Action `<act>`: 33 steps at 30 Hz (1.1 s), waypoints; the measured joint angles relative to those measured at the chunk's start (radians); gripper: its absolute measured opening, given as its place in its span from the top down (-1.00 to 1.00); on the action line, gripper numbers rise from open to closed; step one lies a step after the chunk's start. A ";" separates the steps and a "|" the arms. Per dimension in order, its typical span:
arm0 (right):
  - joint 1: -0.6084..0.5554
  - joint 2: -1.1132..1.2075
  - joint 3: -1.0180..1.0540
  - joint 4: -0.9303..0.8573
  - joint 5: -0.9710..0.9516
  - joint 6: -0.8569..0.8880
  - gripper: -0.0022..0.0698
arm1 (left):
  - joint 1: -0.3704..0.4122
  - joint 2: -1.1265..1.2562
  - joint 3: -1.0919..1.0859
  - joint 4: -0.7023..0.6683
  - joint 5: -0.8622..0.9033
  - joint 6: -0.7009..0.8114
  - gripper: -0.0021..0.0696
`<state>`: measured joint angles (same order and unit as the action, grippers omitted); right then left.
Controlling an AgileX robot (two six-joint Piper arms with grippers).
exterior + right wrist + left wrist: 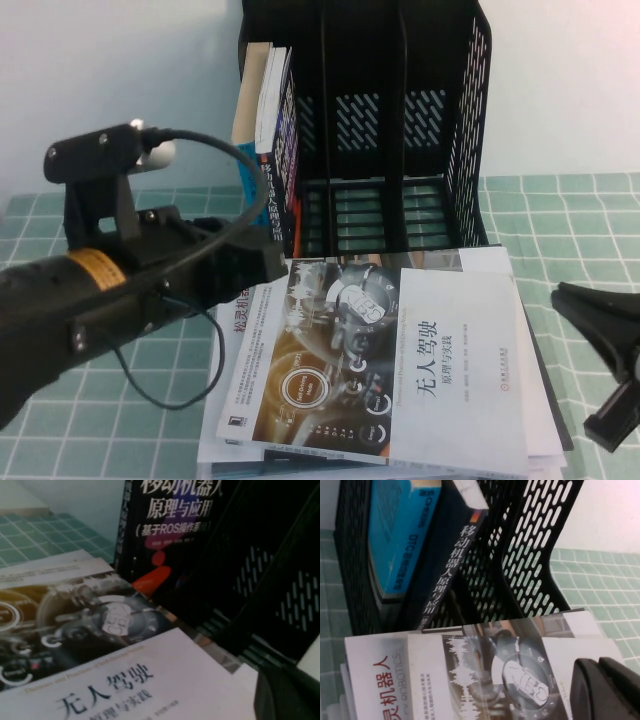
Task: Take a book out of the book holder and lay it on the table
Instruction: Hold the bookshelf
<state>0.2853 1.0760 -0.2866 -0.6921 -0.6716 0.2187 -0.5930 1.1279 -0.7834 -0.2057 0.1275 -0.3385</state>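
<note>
Leaning in the end slot of the tall black plastic book holder (400, 130), the black-covered book (283, 160) waits. Left gripper (255, 265) hovers before it, right gripper (610, 345) well aside; both are closed.

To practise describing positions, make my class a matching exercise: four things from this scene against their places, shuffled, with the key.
1 black book
2 white-covered book
3 left pincer
4 right pincer

A near the table's right edge
B lying topmost on the table
C in the book holder's left slot
D just in front of the book holder

Pairs: 1-C, 2-B, 3-D, 4-A
</note>
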 joint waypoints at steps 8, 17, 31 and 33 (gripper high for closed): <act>0.271 0.080 -0.125 0.164 0.061 -0.025 0.95 | 0.146 0.110 -0.074 -0.034 0.133 0.000 0.95; 0.352 0.357 -0.290 0.309 -0.170 -0.027 0.94 | 0.167 0.190 -0.151 -0.102 0.088 0.002 0.95; 0.351 0.725 -0.592 0.248 -0.179 -0.104 -0.16 | 0.167 0.338 -0.352 -0.118 0.099 0.002 0.95; 0.351 0.759 -0.624 0.251 -0.172 -0.092 -0.21 | 0.167 0.345 -0.363 -0.127 0.114 0.002 0.95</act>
<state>0.6364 1.8350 -0.9108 -0.4415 -0.8440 0.1262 -0.4262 1.4724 -1.1459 -0.3328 0.2417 -0.3366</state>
